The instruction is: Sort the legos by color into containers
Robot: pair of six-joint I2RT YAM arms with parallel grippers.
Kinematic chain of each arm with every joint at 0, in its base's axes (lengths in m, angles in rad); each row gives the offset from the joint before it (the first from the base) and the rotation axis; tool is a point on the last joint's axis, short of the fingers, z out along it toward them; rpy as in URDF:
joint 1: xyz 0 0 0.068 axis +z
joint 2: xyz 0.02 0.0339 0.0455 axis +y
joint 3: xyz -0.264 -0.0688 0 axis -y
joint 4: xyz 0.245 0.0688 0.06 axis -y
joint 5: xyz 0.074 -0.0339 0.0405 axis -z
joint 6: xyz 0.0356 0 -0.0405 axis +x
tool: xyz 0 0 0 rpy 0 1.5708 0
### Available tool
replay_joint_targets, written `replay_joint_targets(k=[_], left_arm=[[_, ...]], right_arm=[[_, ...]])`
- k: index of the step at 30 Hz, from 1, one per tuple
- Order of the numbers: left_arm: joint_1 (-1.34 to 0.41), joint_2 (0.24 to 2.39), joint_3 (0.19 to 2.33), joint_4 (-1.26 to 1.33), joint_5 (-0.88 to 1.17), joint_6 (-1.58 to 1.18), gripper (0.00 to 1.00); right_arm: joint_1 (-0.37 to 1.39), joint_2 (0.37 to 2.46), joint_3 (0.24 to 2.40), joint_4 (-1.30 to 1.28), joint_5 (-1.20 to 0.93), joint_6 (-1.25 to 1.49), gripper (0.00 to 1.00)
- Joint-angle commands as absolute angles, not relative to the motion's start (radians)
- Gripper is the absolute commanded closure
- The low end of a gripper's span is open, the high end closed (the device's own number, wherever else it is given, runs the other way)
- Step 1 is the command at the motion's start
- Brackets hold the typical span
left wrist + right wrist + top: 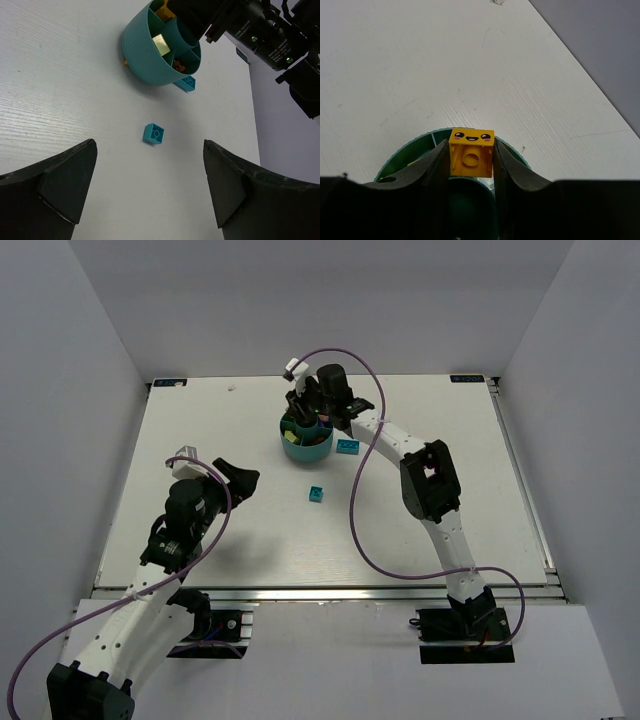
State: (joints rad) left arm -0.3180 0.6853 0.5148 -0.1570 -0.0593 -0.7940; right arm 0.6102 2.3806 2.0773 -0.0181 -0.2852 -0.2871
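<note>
The round teal divided bowl (305, 447) (147, 55) (418, 143) stands at the back middle of the table. Directly over it, my right gripper (308, 408) (471, 150) is shut on a yellow lego with a smiling face (471, 154). The lego hangs above the compartments beyond the centre cup (467, 210). Inside the bowl lie a pale lime lego (161, 44) and an orange one (178, 65). A small teal lego (316, 494) (155, 134) lies loose in front of the bowl. A longer teal lego (348, 446) (186, 83) rests by the bowl's right side. My left gripper (236, 480) (149, 145) hangs open, short of the small teal lego.
The right arm's black body (270, 35) fills the space above and right of the bowl in the left wrist view. Grey walls enclose the table on three sides. A purple cable (355, 530) loops along the right arm.
</note>
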Motion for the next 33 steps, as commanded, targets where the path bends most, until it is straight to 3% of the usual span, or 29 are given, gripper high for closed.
replay_joint_targets(k=[1,6,17,19,20,21,24,25,27,29,33], left_arm=[[-0.316,0.678,0.511,-0.150,-0.055,-0.795,0.05],[-0.316,0.678,0.512,-0.147,-0.054,-0.795,0.05],[-0.316,0.722,0.528,-0.095,-0.003,-0.785,0.06],[-0.318,0.751,0.528,-0.056,0.053,-0.772,0.18],[-0.318,0.767,0.528,-0.037,0.075,-0.770,0.18],[-0.318,0.785,0.531,-0.008,0.096,-0.769,0.29],[-0.322,0.889,0.552,0.028,0.173,-0.761,0.44],[-0.328,0.919,0.580,0.023,0.182,-0.747,0.48],[-0.368,1.001,0.612,-0.007,0.167,-0.724,0.47],[-0.421,1.052,0.670,-0.058,0.109,-0.686,0.37],[-0.508,1.178,0.742,-0.135,0.020,-0.646,0.26]], right_arm=[[0.615,2.372,2.072,0.023,-0.273,-0.301,0.61],[0.614,2.355,2.060,0.026,-0.276,-0.299,0.52],[0.615,2.289,2.062,0.043,-0.314,-0.256,0.47],[0.615,2.238,2.057,0.054,-0.348,-0.249,0.45],[0.615,2.238,2.051,0.058,-0.348,-0.249,0.44],[0.614,2.194,2.033,0.064,-0.363,-0.250,0.42],[0.609,2.081,1.974,0.087,-0.403,-0.287,0.30],[0.607,2.050,1.917,0.094,-0.413,-0.310,0.20],[0.591,1.955,1.855,0.091,-0.446,-0.331,0.11],[0.575,1.874,1.767,0.071,-0.486,-0.353,0.11],[0.468,1.731,1.606,-0.038,-0.612,-0.367,0.14]])
